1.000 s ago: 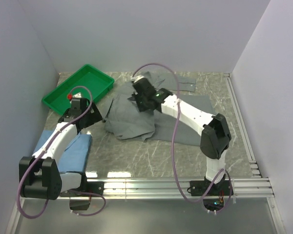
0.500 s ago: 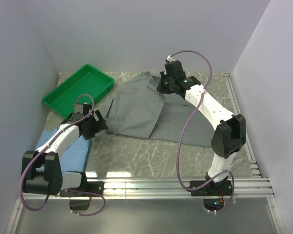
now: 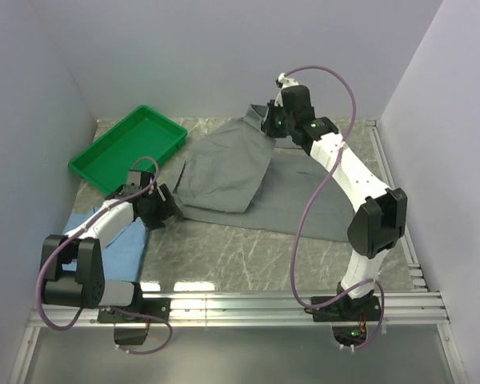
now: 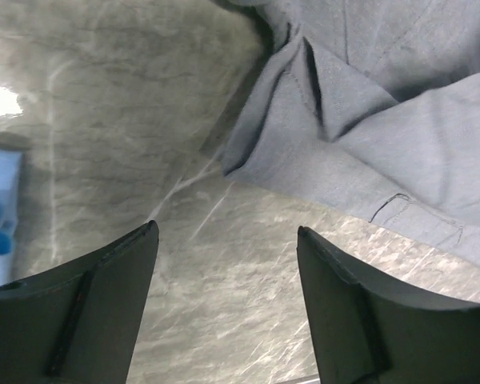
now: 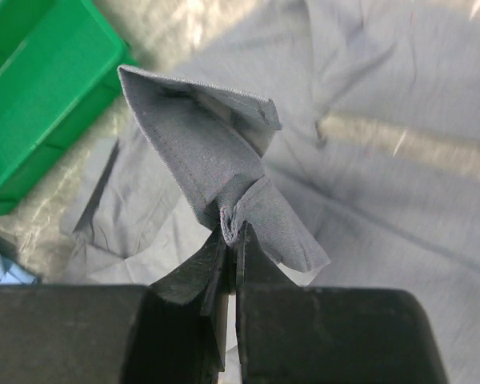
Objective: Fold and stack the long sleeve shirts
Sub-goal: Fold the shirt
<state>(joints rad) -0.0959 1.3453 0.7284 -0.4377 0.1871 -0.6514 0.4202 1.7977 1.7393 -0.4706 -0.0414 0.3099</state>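
Seemingly the job was about half done. The blue shirt lay at about 8 o'clock on the worktop, partly under the left arm. It looked like a flat, compact rectangle, so I judged it already folded, though the arm hid part of it.

The grey shirt lay across the middle, spread wide rather than folded, with one flap doubled over its 9 o'clock half. The right hand was at the shirt's 12 o'clock edge, pressed together on a bunched peak of grey cloth. In the wrist view this pinch held the cloth up off the rest of the garment.

The left hand sat low at the shirt's 8 o'clock corner. Its wrist view showed the jaws spread over bare marble with nothing between them, and the grey hem lay just beyond, not touched.

The green tray at 10 o'clock played no part.

By my reading, what was left was to flatten the grey shirt, fold in its sleeves and body, and set it on the blue one.
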